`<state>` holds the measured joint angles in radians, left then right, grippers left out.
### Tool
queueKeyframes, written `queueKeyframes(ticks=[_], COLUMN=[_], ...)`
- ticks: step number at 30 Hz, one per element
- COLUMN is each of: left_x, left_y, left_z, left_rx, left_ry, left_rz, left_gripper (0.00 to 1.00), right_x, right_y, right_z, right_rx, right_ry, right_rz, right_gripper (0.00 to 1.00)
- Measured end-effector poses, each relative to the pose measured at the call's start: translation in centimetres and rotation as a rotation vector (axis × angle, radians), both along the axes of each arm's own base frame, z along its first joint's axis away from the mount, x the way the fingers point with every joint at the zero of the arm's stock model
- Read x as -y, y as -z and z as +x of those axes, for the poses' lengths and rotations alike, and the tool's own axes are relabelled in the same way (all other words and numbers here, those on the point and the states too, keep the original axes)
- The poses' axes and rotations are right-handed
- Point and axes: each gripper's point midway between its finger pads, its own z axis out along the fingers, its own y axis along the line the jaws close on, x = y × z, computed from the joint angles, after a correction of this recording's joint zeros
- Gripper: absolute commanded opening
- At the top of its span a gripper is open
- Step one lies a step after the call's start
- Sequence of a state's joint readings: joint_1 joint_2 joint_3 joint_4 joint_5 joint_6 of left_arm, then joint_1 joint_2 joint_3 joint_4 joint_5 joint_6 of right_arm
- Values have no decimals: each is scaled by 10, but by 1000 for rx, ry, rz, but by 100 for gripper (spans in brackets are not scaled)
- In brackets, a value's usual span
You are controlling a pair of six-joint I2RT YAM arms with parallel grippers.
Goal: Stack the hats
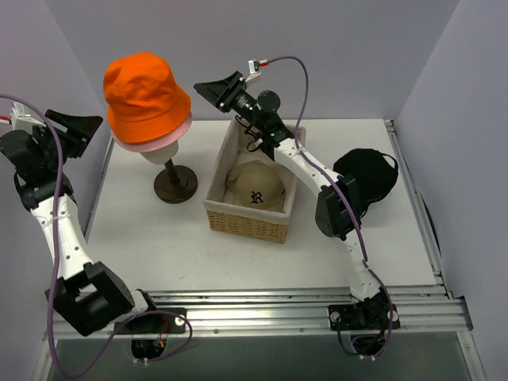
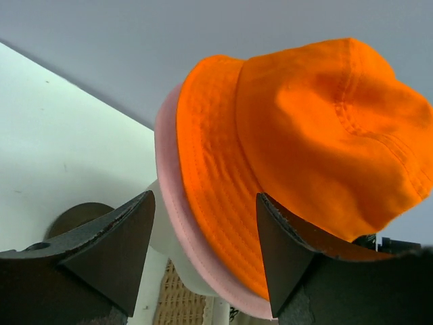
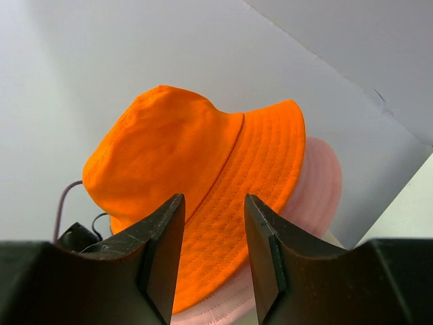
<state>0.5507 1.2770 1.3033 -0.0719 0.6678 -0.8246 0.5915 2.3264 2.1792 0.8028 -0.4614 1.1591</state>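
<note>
The orange bucket hat (image 1: 145, 95) sat over the pink bucket hat (image 1: 163, 146) on the mannequin head (image 1: 159, 155) at the far left. Both looked soft and light, best pinched at the brim. The left gripper (image 2: 204, 223) gaped wide and the right gripper (image 3: 214, 203) stood part open, both empty.

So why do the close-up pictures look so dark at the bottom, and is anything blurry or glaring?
Top view: soft, even light, no glare, all sharp. Left wrist view: the left gripper's fingers sit close to the lens, dark and underlit, while the orange hat is bright and crisp. Right wrist view: the same, the right gripper's fingers near-black, the hat's stitching sharp.
</note>
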Motion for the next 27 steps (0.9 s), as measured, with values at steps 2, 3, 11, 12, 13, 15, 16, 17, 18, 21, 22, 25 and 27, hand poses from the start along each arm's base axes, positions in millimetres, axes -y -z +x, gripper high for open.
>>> queueKeyframes(ticks=[2, 3, 11, 12, 13, 15, 16, 17, 18, 21, 22, 25, 27], left_x=[-4, -6, -12, -12, -11, -9, -8, -6, -4, 3, 5, 12, 14], left_y=[6, 8, 10, 9, 9, 9, 10, 11, 12, 15, 17, 21, 21], left_z=[11, 17, 44, 47, 50, 55, 58, 60, 63, 71, 73, 80, 82], left_rx=[6, 10, 52, 59, 64, 74, 77, 78, 79, 81, 82, 80, 81], left_ry=[26, 37, 101, 107, 113, 126, 134, 140, 148, 173, 180, 201, 208], left_rz=[-54, -71, -154, -155, -156, -161, -162, -164, -167, -180, -180, -188, -197], left_gripper=[70, 70, 65, 65, 64, 64, 64, 64, 64, 63, 63, 62, 59], right_x=[0, 0, -7, -8, -8, -10, -10, -10, -10, -10, -10, -10, -10], right_y=[0, 0, 10, 12, 15, 19, 20, 20, 20, 18, 17, 16, 16], right_z=[0, 0, 4, 4, 5, 6, 6, 6, 6, 4, 4, 3, 3], right_rx=[0, 0, -15, -18, -23, -28, -29, -30, -28, -19, -17, -13, -9], right_ry=[0, 0, -13, -15, -16, -20, -22, -24, -25, -29, -30, -33, -33], right_rz=[1, 1, 9, 9, 7, 6, 5, 4, 4, 11, 12, 13, 16], right_gripper=[37, 37, 37, 37, 37, 37, 37, 37, 36, 37, 36, 36, 36])
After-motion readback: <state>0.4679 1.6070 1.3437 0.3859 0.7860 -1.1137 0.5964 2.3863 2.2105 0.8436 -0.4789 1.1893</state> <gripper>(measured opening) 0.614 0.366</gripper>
